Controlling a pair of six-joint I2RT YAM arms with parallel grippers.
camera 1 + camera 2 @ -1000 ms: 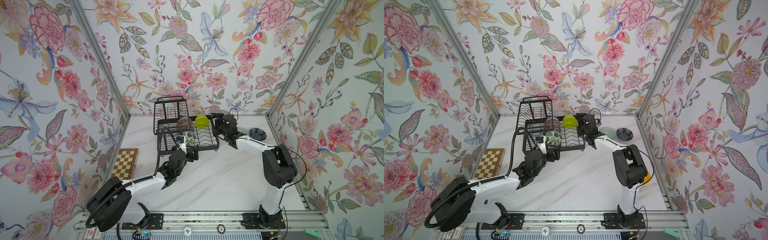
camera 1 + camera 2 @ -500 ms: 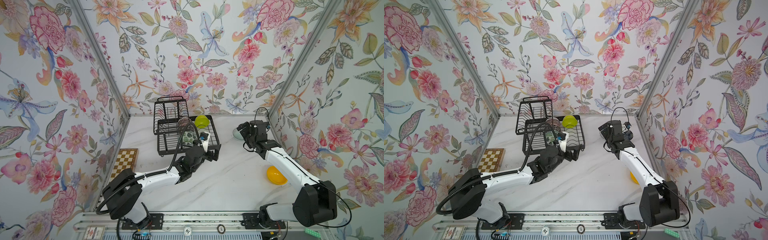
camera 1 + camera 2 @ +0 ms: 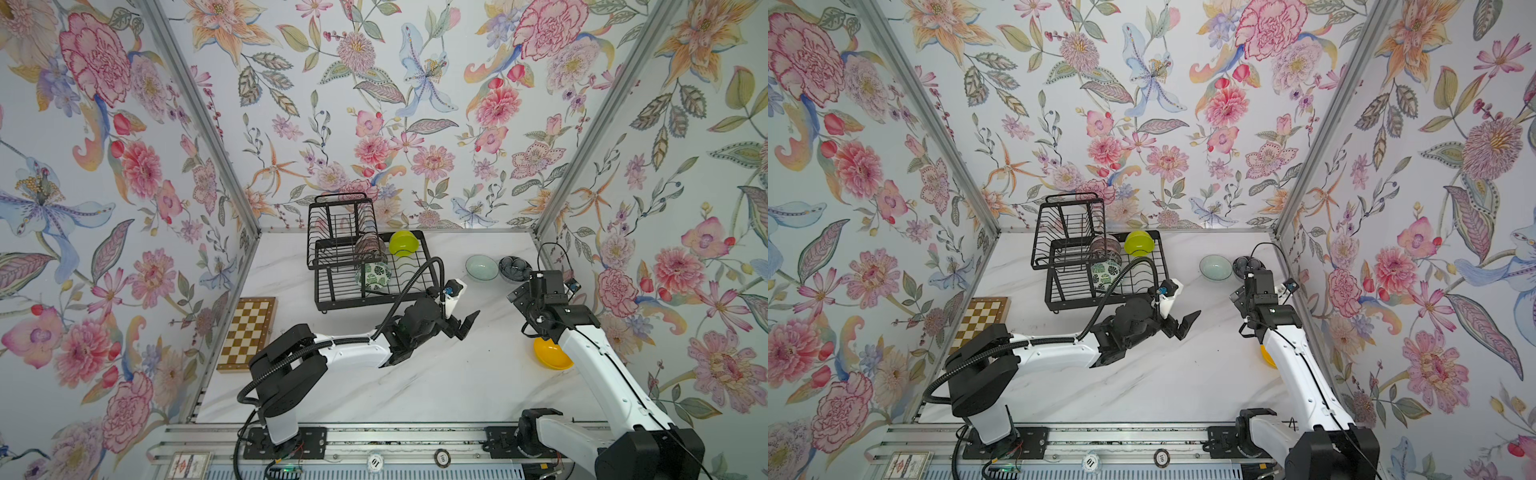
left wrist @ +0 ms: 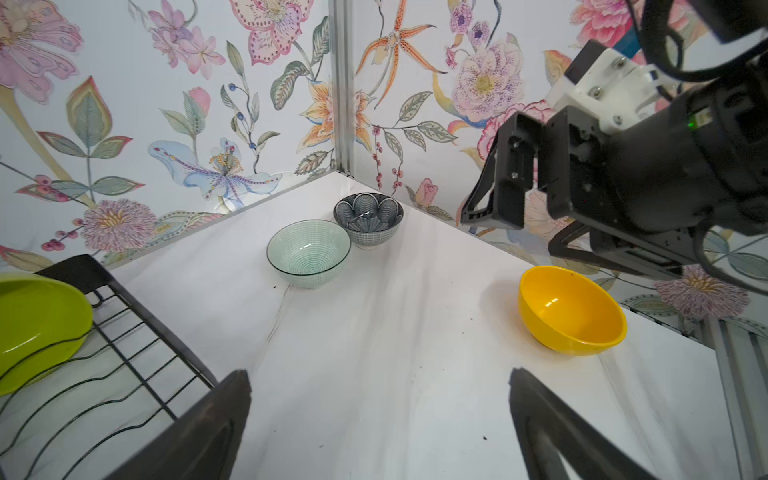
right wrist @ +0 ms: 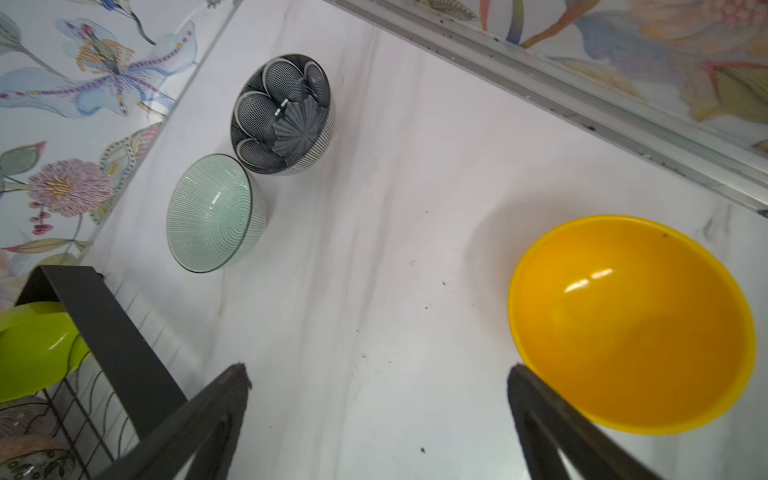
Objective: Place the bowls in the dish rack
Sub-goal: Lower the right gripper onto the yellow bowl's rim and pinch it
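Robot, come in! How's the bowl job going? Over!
Left claw, right claw open, empty. Celadon bowl, dark patterned bowl, orange-yellow bowl on table, not in dish rack. Nothing blocking them.

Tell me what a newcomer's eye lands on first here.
The loud floral wallpaper on all three walls hits first. Next comes the black dish rack at the back of the white table, with a lime bowl standing out inside it. An orange bowl glows on the table near the right wall, and a chessboard lies along the left wall.
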